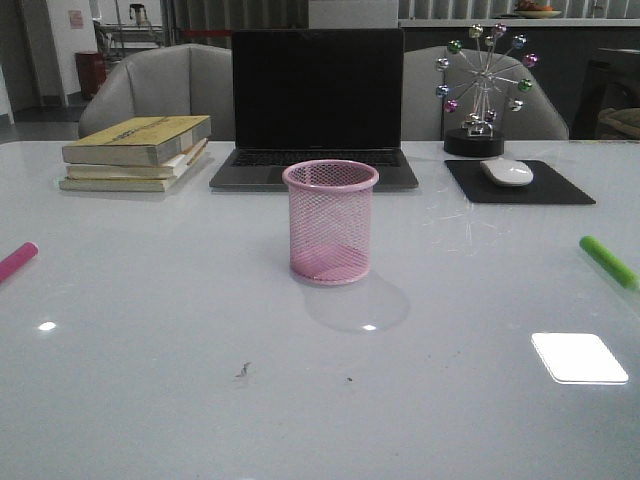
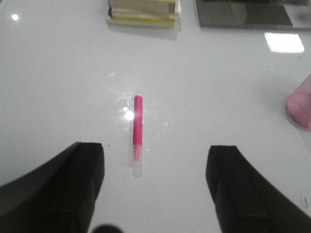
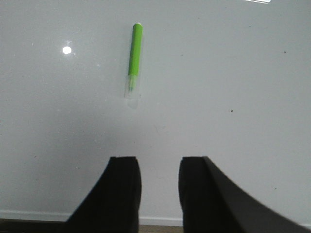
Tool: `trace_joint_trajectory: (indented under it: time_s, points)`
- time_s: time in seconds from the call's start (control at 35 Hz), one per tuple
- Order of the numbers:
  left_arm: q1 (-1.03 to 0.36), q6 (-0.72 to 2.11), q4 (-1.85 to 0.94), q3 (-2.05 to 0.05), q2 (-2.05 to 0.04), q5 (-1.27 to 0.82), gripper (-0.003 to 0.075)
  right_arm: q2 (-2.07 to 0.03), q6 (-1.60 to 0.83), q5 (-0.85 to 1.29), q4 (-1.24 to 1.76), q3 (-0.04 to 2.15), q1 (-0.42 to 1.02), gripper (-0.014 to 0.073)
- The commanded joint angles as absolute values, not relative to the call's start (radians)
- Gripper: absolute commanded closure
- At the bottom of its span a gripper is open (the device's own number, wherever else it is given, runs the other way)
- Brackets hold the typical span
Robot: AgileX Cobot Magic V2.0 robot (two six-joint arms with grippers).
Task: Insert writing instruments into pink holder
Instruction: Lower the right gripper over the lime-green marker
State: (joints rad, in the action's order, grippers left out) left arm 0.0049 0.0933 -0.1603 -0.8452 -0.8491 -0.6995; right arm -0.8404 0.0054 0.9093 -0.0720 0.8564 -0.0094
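The pink mesh holder (image 1: 330,222) stands upright and empty at mid-table; its side also shows in the left wrist view as the holder (image 2: 301,104). The hot pink pen (image 1: 17,261) lies flat at the far left, the lime green pen (image 1: 607,261) flat at the far right. My left gripper (image 2: 156,148) is open wide above the table, and the pink pen (image 2: 138,127) lies just ahead of the gap, its clear end nearest. My right gripper (image 3: 158,162) is open more narrowly with nothing in it, and the green pen (image 3: 134,53) lies well ahead of it. Neither gripper shows in the front view.
Behind the holder stand a laptop (image 1: 317,100), a stack of books (image 1: 137,150) at back left, a mouse (image 1: 507,172) on a black pad (image 1: 560,190), and a ferris-wheel ornament (image 1: 486,90) at back right. The table's near edge (image 3: 34,214) lies under the right gripper.
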Motion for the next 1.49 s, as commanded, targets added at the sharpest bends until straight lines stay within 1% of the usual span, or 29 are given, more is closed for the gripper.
trace_joint_trajectory:
  time_s: [0.0,0.6,0.86,1.29,1.46]
  points:
    - [0.005,0.090,-0.153,-0.879,-0.838,-0.633,0.0221,-0.838,0.000,0.860,-0.091,0.891,-0.014,0.0251]
    - [0.005,0.090,-0.153,-0.879,-0.838,-0.633,0.0221,-0.840,0.000,0.869,-0.091,0.891,-0.014,0.0251]
    - [0.005,0.090,-0.153,-0.879,-0.838,-0.633,0.0220,-0.905,0.000,0.878,-0.091,0.891,-0.014,0.0251]
    - [0.005,0.090,-0.153,-0.879,-0.838,-0.633,0.0221,-1.154,0.000,0.680,-0.070,0.891,-0.014,0.0251]
    - [0.005,0.090,-0.153,-0.879,-0.838,-0.633,0.0221,-1.261,0.000,0.560,-0.067,0.891,-0.014,0.0251]
